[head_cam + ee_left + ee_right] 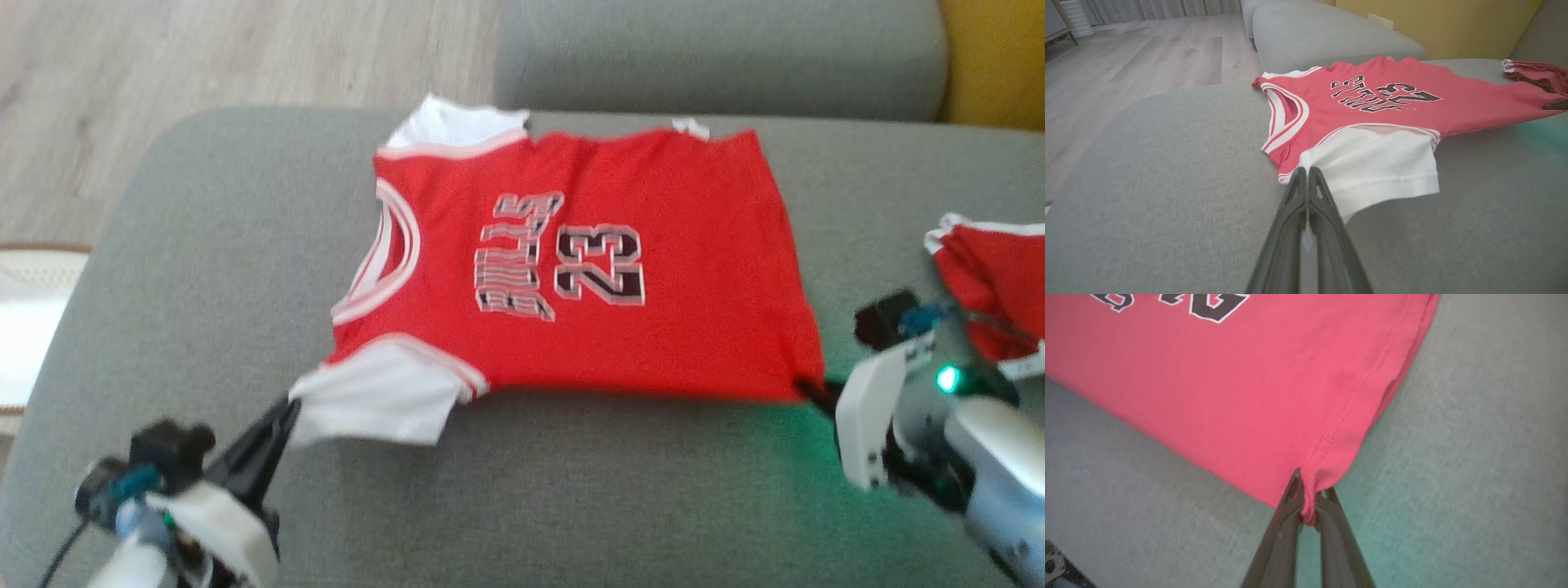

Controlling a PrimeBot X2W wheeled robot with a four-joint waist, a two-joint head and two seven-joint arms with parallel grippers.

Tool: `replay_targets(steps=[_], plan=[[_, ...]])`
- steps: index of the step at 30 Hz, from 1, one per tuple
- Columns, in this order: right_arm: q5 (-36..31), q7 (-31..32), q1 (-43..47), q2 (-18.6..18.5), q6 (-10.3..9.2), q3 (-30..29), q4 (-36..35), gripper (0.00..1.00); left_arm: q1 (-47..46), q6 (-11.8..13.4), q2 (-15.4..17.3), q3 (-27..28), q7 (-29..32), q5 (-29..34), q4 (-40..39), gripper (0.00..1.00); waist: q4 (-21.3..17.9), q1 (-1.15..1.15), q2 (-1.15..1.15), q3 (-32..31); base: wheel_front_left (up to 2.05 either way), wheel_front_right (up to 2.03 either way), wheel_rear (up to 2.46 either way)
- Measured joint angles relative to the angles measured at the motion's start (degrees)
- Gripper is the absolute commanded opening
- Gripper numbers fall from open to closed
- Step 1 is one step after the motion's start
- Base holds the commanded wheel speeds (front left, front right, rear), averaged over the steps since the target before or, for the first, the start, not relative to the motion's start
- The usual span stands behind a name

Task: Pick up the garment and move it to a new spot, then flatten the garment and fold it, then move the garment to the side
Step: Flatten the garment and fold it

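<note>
Sofa cushion (pixel 204 245), grey, carries red jersey (pixel 653 327) lying flat, print up, white sleeves at robot's left. Head view adds second red garment (pixel 992 278) far right. Left claw (pixel 287 406) pinching white sleeve edge. Right wrist view: right claw (pixel 1312 486) pinching bunched hem corner.
</note>
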Motion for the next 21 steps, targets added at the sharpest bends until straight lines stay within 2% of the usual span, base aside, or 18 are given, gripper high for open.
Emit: replay_targets(steps=[4,8,14,21], plan=[[4.2,4.5,4.7,-3.0,0.0,1.5,-5.6,0.0,5.5,1.5,1.9,-0.2,1.4,-0.6,-5.0,0.0,-0.4,0.0,0.0,-2.3,0.0,0.0,0.0],[5.4,5.9,6.6,-5.3,0.0,0.9,-8.8,0.0,8.4,2.9,3.4,0.0,2.9,-1.6,-9.1,0.0,-0.7,0.0,0.0,-2.7,0.0,0.0,0.0],[5.3,8.2,5.6,-5.3,0.0,-1.4,-9.7,0.0,6.6,3.6,4.0,0.4,4.6,-1.6,-11.2,0.0,-1.0,0.0,0.0,-1.1,0.0,0.0,0.0],[2.7,12.0,0.1,-3.5,0.0,-4.7,-8.5,0.0,-3.2,3.0,4.0,0.4,6.3,-0.9,-8.6,0.0,-1.4,0.0,0.0,2.8,0.0,0.0,0.0]])
